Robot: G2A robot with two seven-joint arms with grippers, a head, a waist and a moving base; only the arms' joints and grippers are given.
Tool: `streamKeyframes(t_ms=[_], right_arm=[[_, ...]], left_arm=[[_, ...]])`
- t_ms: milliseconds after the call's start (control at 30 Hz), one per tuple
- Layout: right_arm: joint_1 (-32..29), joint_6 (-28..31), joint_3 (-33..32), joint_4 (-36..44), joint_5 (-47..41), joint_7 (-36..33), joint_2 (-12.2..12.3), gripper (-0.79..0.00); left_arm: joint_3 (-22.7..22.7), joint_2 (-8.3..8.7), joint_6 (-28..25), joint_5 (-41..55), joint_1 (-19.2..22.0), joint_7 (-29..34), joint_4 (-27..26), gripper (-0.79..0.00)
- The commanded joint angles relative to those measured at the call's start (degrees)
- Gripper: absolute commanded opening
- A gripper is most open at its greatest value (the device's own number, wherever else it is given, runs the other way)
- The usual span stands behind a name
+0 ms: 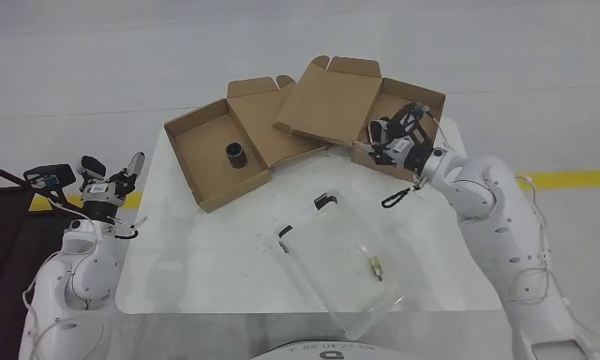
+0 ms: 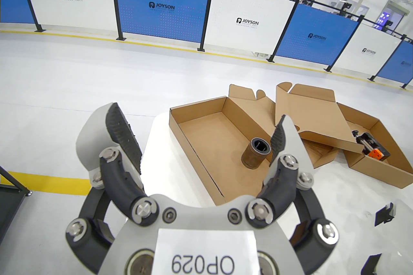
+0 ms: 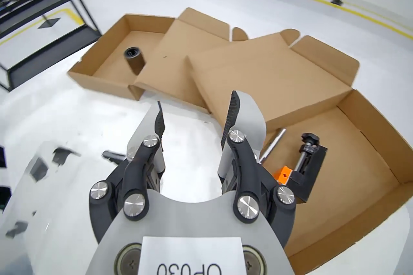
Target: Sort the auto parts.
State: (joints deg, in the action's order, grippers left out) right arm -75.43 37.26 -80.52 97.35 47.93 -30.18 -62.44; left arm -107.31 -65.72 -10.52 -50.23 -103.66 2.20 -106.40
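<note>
On the table (image 1: 216, 257): two open brown boxes. In one box (image 1: 202, 163), one dark round part (image 1: 235, 155), standing up. In the other box (image 1: 412, 88), one black clamp (image 3: 309, 160). Left fingers (image 2: 124, 134) spread wide, holding nothing, just off the table's left edge. Right fingers (image 3: 229, 118) apart, holding nothing, over the table's far right corner.
</note>
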Motion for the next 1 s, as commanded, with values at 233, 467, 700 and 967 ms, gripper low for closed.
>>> streamKeyframes(t_ms=[233, 467, 700, 967], right_arm=[[-0.9, 3.7, -1.4, 0.4, -1.8, -0.5, 0.4, 0.000], [-4.2, 9.4, -2.3, 3.5, 4.5, -7.3, 1.7, 0.000], [-8.9, 11.8, -1.5, 8.1, 10.7, -9.0, 2.5, -0.025], [-8.9, 5.3, 4.6, 8.2, 14.7, -11.8, 2.2, -0.231]], left_arm=[[0.0, 0.00, 0.0, 0.0, 0.0, 0.0, 0.0, 0.000], [0.0, 0.00, 0.0, 0.0, 0.0, 0.0, 0.0, 0.000], [0.0, 0.00, 0.0, 0.0, 0.0, 0.0, 0.0, 0.000], [0.0, 0.00, 0.0, 0.0, 0.0, 0.0, 0.0, 0.000]])
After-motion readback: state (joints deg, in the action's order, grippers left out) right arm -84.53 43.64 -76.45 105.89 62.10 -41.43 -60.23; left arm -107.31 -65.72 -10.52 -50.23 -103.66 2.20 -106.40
